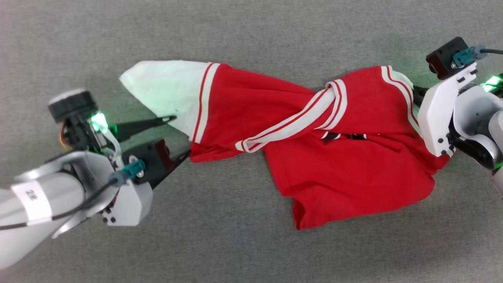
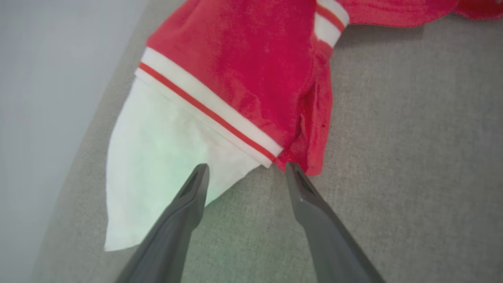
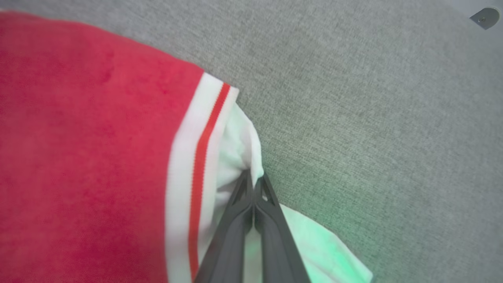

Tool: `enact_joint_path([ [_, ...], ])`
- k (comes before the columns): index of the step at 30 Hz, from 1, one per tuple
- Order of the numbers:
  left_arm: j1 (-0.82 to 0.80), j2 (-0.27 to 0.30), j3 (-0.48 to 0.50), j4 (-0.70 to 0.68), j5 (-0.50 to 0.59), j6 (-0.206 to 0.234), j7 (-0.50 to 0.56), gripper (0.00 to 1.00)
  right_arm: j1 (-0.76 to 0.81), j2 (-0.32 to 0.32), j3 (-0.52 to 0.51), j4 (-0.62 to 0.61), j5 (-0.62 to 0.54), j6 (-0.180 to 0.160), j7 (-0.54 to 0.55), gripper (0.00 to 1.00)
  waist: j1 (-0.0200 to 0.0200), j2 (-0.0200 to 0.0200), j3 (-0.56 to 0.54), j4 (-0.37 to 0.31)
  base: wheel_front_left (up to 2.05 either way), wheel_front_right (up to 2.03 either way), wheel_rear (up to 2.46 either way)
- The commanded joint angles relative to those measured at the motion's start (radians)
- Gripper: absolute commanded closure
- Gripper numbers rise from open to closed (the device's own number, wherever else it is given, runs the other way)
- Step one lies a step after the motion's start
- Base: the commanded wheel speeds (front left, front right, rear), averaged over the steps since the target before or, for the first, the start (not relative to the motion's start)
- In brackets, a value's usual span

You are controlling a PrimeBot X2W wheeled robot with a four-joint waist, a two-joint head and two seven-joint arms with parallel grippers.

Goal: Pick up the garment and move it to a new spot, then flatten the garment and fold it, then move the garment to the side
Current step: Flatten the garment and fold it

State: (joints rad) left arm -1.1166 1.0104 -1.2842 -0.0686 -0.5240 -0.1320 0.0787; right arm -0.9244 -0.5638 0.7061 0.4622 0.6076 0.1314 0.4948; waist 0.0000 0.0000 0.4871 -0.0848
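The garment [image 1: 314, 157], a red jersey with white sleeves and red-white striped trim, lies twisted and stretched across the grey surface. Its striped collar [image 1: 306, 118] crosses the middle. My left gripper [image 1: 177, 136] is open at the garment's left end. In the left wrist view the left gripper [image 2: 246, 167] straddles the edge where the white sleeve [image 2: 157, 157] meets the red hem. One fingertip overlaps the sleeve and the other touches the hem. My right gripper [image 1: 419, 94] is at the garment's right end. In the right wrist view the right gripper [image 3: 253, 182] is shut on the bunched white sleeve [image 3: 239, 149].
A grey cloth-covered surface [image 1: 235, 39] spreads all around the garment. In the left wrist view a pale smooth band [image 2: 47, 98] borders that surface on the left. A small metal fitting [image 3: 486, 17] sits at the top right corner of the right wrist view.
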Motion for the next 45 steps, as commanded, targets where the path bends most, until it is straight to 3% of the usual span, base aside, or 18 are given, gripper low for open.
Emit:
enact_joint_path([
  [1,0.004,0.005,0.008,0.003,0.026,0.003,0.014,0.00,0.024,0.013,0.031,0.034,0.002,-0.001,0.009,1.00,0.0000,0.0000,0.010,-0.012,0.00,0.00,0.00],
  [18,0.038,-0.050,-0.002,0.141,0.226,0.002,-0.042,0.00,-0.024,0.052,0.095,0.069,0.025,-0.001,-0.031,1.00,0.0000,0.0000,0.035,-0.030,0.00,0.00,0.00],
  [19,0.048,-0.051,-0.003,0.143,0.229,0.002,-0.037,0.22,-0.026,0.054,0.098,0.071,0.027,-0.001,-0.031,1.00,0.0000,0.0000,0.035,-0.032,0.00,0.00,0.00],
  [20,0.052,-0.051,-0.004,0.145,0.226,0.002,-0.034,0.71,-0.026,0.057,0.101,0.072,0.029,-0.001,-0.033,1.00,0.0000,0.0000,0.035,-0.034,0.00,0.00,0.00],
  [21,0.049,-0.052,-0.004,0.149,0.211,0.002,-0.040,1.00,-0.028,0.058,0.105,0.074,0.030,-0.001,-0.037,1.00,0.0000,0.0000,0.035,-0.035,0.00,0.00,0.00],
  [23,0.043,-0.054,-0.003,0.152,0.198,0.002,-0.043,1.00,-0.031,0.058,0.106,0.076,0.032,-0.001,-0.042,1.00,0.0000,0.0000,0.034,-0.037,0.00,0.00,0.00],
  [32,-0.070,-0.077,0.004,0.171,-0.154,0.002,-0.088,1.00,-0.049,0.013,0.008,0.030,0.055,-0.001,-0.166,1.00,0.0000,0.0000,-0.003,-0.043,0.00,0.00,0.00],
  [38,-0.184,-0.101,0.004,0.188,-0.560,0.002,-0.135,1.00,-0.071,-0.010,-0.129,-0.005,0.033,-0.001,-0.218,1.00,0.0000,0.0000,-0.012,-0.053,0.00,0.00,0.00],
  [43,-0.279,-0.163,0.028,0.273,-0.814,0.002,-0.105,1.00,-0.107,0.051,-0.290,0.033,-0.035,-0.001,-0.258,1.00,0.0000,0.0000,-0.005,-0.064,0.00,0.00,0.00],
  [45,-0.323,-0.197,0.065,0.353,-0.897,0.002,-0.089,1.00,-0.149,0.112,-0.377,0.070,-0.072,-0.001,-0.290,1.00,0.0000,0.0000,0.005,-0.077,0.00,0.00,0.00],
])
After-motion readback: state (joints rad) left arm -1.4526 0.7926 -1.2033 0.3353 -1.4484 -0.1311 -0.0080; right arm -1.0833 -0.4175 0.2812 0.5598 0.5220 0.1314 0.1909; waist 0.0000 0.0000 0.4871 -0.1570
